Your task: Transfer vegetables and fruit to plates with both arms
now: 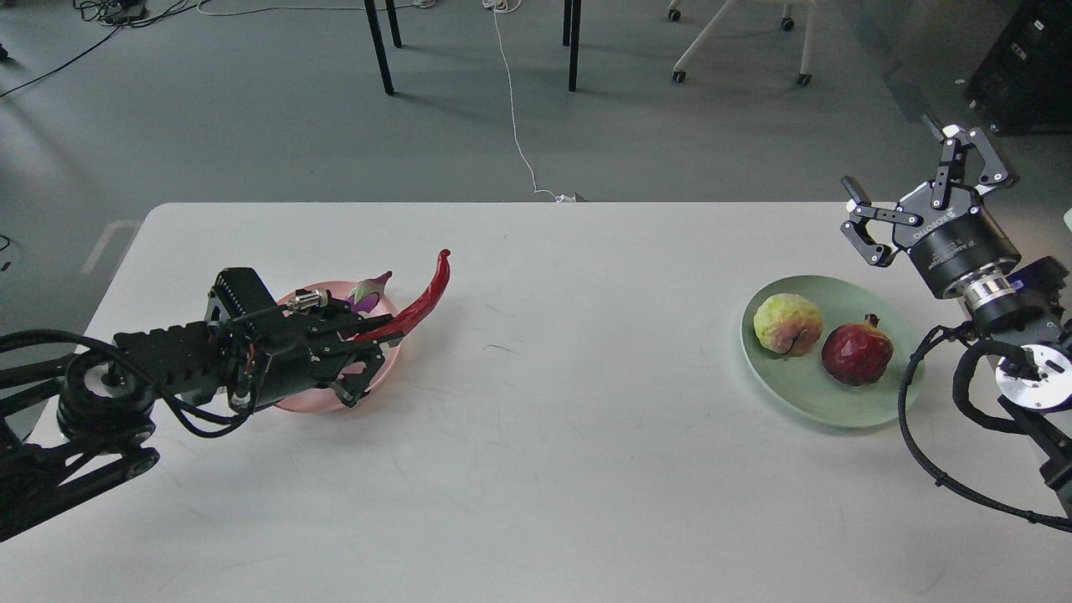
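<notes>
My left gripper (368, 347) is shut on the stem end of the red chili pepper (419, 300) and holds it raised over the right side of the pink plate (381, 368). The purple eggplant (368, 293) lies on that plate; only its stem cap end shows behind my gripper. On the green plate (829, 402) at the right sit the bumpy yellow-green fruit (787, 322) and the dark red pomegranate (856, 354). My right gripper (917, 201) is open and empty, held above the table's far right, behind the green plate.
The white table (553, 452) runs wide between the two plates. Beyond its far edge are the grey floor, a white cable (515, 126), black table legs (378, 46) and a chair base (737, 42).
</notes>
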Available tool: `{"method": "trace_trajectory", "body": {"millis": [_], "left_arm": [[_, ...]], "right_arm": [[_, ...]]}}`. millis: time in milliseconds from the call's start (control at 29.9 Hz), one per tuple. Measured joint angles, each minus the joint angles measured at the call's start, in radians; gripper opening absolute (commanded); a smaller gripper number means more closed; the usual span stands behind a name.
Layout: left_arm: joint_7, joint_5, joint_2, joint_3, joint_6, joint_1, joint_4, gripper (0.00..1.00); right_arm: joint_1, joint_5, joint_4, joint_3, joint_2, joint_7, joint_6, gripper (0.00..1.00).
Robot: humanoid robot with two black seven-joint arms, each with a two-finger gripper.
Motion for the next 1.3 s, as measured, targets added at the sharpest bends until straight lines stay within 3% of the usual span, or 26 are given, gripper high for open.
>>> {"method": "trace_trajectory", "body": {"millis": [100,167,267,434,768,869,1069,1303], "left_arm": [[-0.001,0.0,0.031,0.005,0.001,0.02,0.007,0.16],[-0.001,0.0,0.035,0.009,0.001,0.027,0.013,0.24],[-0.001,0.0,0.035,0.011,0.001,0.052,0.025,0.5],[0.0,0.0,0.025,0.013,0.0,0.07,0.057,0.74],[-0.005,-0.103,-0.007,-0.036,0.034,0.065,0.097,0.92],[-0.004,-0.341,-0.023,-0.116,0.077,0.058,0.091,0.93],[-0.004,-0.922,-0.145,-0.245,0.088,-0.011,0.106,0.97],[-0.004,-1.508,-0.333,-0.405,0.054,-0.093,0.292,0.97]], "right_arm": [[0.002,-0.001,0.0,-0.002,0.007,0.0,0.0,0.99],[0.004,-0.002,0.0,-0.004,0.013,0.0,0.0,0.99],[0.007,-0.002,0.0,-0.005,0.015,0.0,0.0,0.99],[0.009,-0.002,0.0,-0.006,0.006,0.0,0.0,0.99],[0.01,-0.002,-0.011,0.008,0.014,0.0,0.0,0.99],[0.023,-0.002,-0.019,0.049,0.016,0.0,0.0,0.99],[0.031,0.0,-0.053,0.15,0.036,0.001,0.0,0.99],[0.043,0.01,-0.052,0.183,0.038,-0.013,0.0,0.99]]}}
